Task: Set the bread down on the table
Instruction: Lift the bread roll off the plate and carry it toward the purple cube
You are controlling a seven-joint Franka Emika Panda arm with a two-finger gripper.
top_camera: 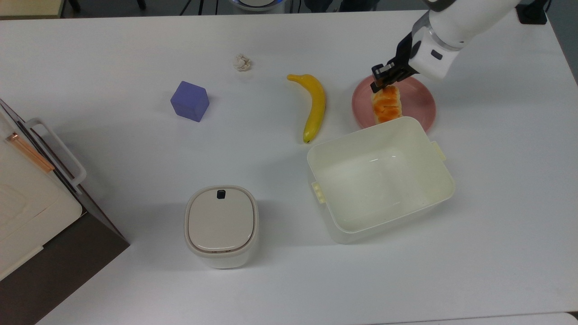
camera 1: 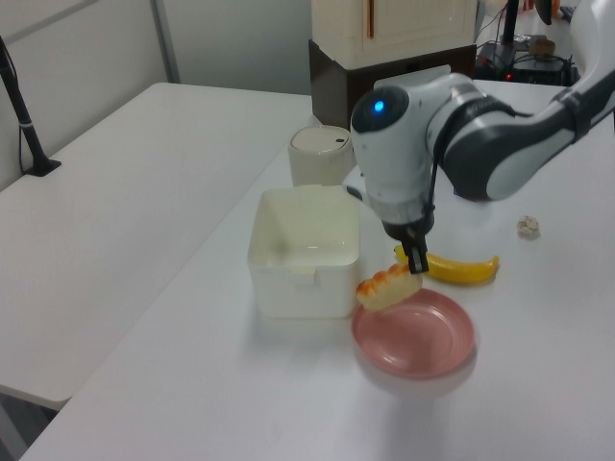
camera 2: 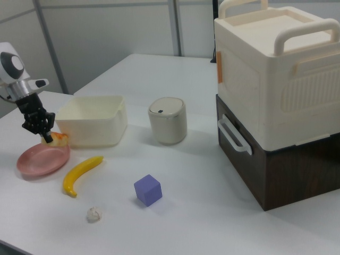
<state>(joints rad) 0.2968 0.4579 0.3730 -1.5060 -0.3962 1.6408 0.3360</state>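
The bread (top_camera: 386, 104) (camera 1: 387, 286) (camera 2: 59, 139), a small loaf with an orange-brown top, hangs tilted in the air above the round pink plate (top_camera: 420, 101) (camera 1: 418, 338) (camera 2: 40, 160). My gripper (top_camera: 383, 79) (camera 1: 416, 262) (camera 2: 43, 134) is shut on one end of it, the end toward the top view's upper edge. The loaf clears the plate in the left view. The white table (top_camera: 113, 135) (camera 1: 144, 192) (camera 2: 202, 186) lies beneath everything.
A cream plastic bin (top_camera: 380, 178) (camera 1: 304, 252) stands right beside the plate. A yellow banana (top_camera: 314, 106) lies at the top view's left of the plate. Farther off are a purple cube (top_camera: 190, 101), a crumpled paper scrap (top_camera: 242, 62), a lidded canister (top_camera: 221, 225) and a cream-and-brown box (camera 2: 276, 95).
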